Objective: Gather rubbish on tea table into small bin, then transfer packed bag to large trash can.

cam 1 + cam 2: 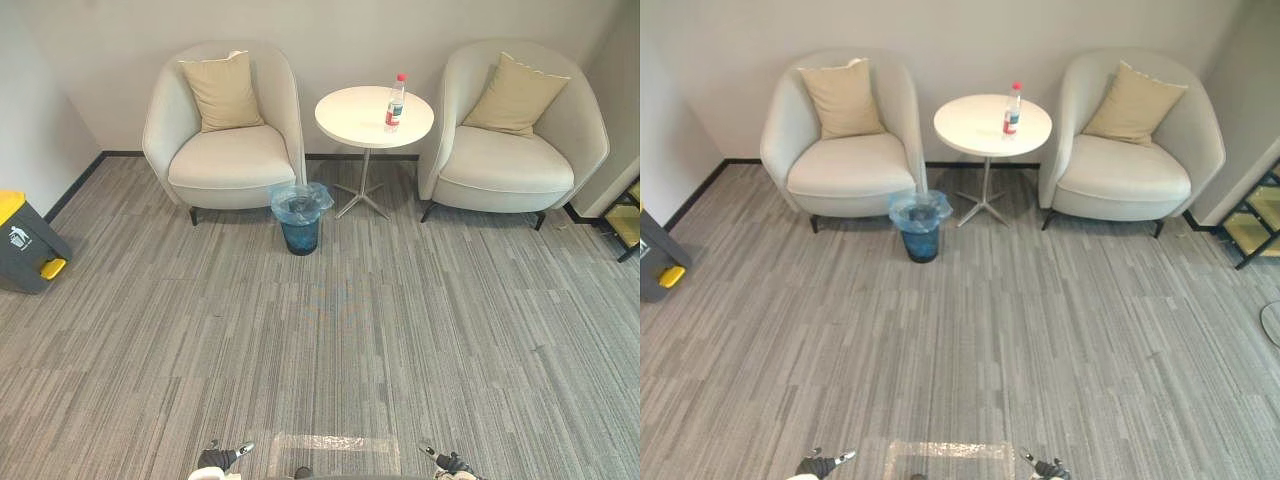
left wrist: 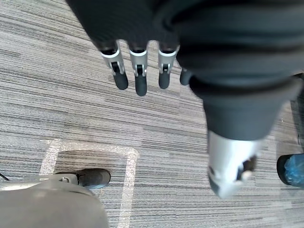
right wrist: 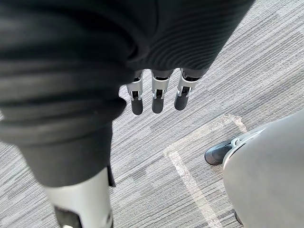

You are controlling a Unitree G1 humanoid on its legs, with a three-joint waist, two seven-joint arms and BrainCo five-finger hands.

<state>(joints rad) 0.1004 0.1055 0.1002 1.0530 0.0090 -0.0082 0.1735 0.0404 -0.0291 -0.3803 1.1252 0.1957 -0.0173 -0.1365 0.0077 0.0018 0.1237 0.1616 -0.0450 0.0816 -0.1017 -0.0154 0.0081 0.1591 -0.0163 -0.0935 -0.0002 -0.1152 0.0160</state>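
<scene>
A plastic bottle (image 1: 396, 100) with a red cap stands upright on the round white tea table (image 1: 350, 120) between two armchairs. On the floor by the table's left side stands the small bin (image 1: 301, 218), lined with a blue bag. The large grey trash can (image 1: 25, 240) with a yellow lid is at the far left by the wall. My left hand (image 1: 222, 457) and right hand (image 1: 448, 463) hang low at the near edge, far from the table. In the wrist views the left hand's fingers (image 2: 137, 71) and the right hand's fingers (image 3: 157, 92) are straight and hold nothing.
Two cream armchairs (image 1: 228, 130) (image 1: 512, 135) with tan cushions flank the table against the back wall. A black shelf with a yellow surface (image 1: 628, 215) stands at the far right. A taped rectangle (image 1: 330, 450) marks the grey carpet at my position.
</scene>
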